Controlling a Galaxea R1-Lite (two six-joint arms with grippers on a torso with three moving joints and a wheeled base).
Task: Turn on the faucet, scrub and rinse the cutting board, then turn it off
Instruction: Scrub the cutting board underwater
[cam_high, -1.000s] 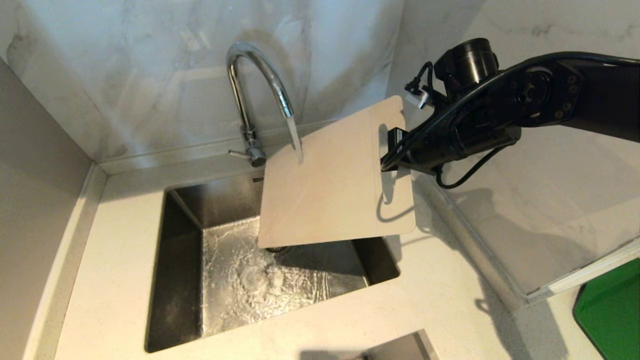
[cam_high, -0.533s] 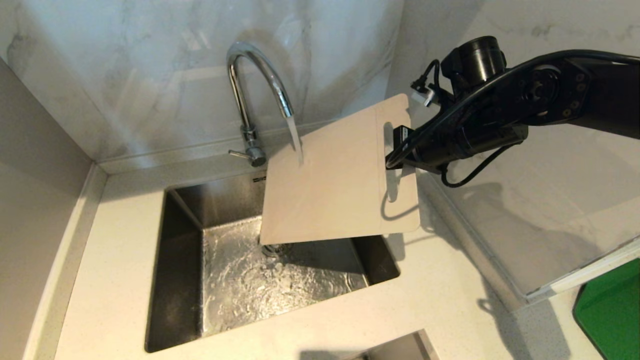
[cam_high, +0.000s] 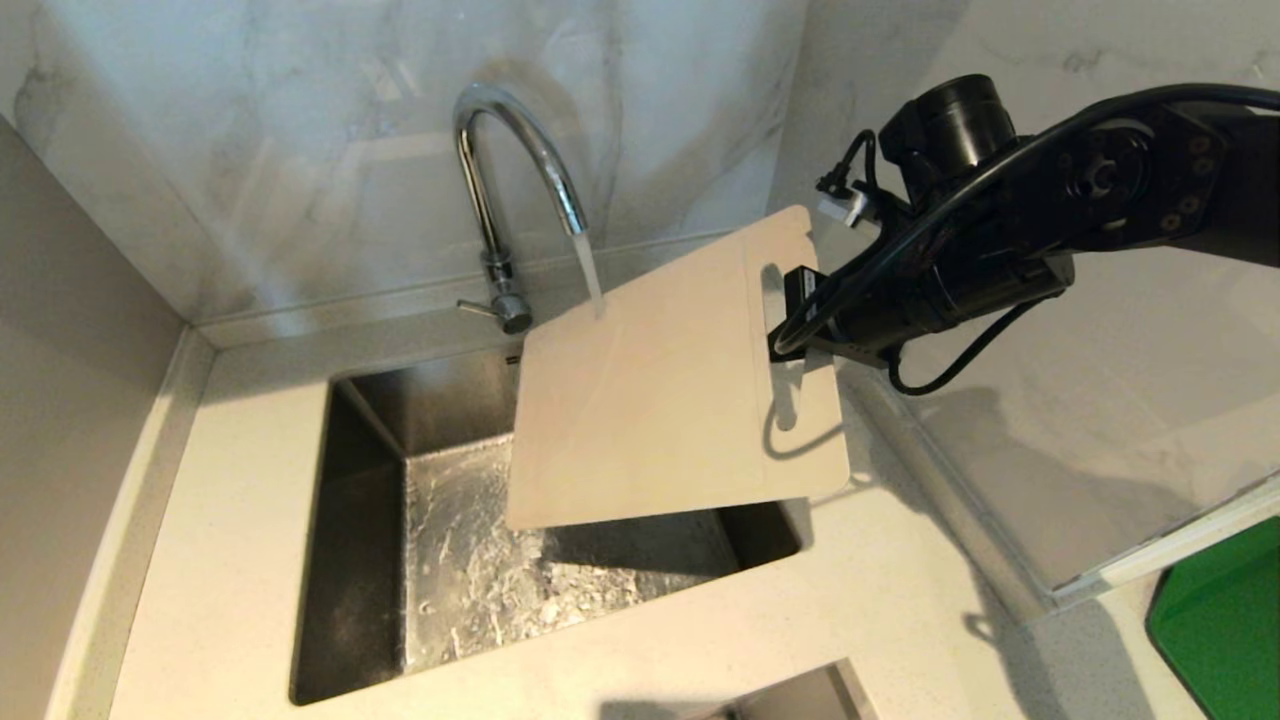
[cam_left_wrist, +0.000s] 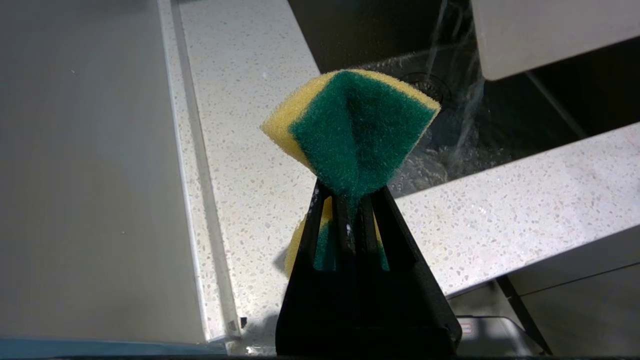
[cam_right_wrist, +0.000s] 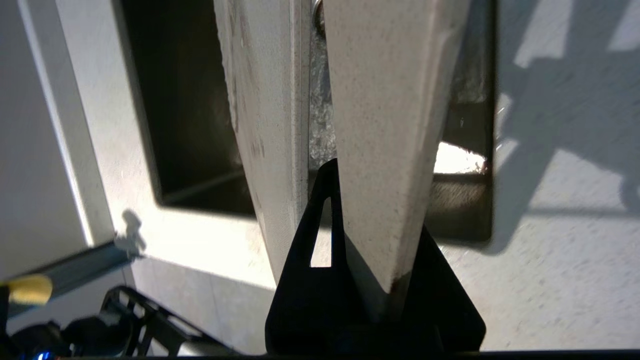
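Both end effectors are occupied: the cutting board (cam_high: 650, 400) is clamped by its handle end in the right end effector (cam_high: 790, 325) and tilted under the running faucet (cam_high: 510, 190) over the sink (cam_high: 350, 560) so water sheets off, while a sponge (cam_left_wrist: 350, 130) is pinched in the left end effector (cam_left_wrist: 350, 225).

Off-white board (cam_high: 650, 400), chrome faucet (cam_high: 515, 150), speckled white counter (cam_high: 230, 520), yellow-and-green sponge (cam_left_wrist: 355, 130), black fingers (cam_left_wrist: 350, 235), grey-veined marble wall (cam_high: 300, 130).

No text, label, brand, number or sign can be read in any of the views. A small dark mark sits on the sink (cam_high: 345, 520) wall just below the faucet (cam_high: 505, 200), but it is too small to make out.
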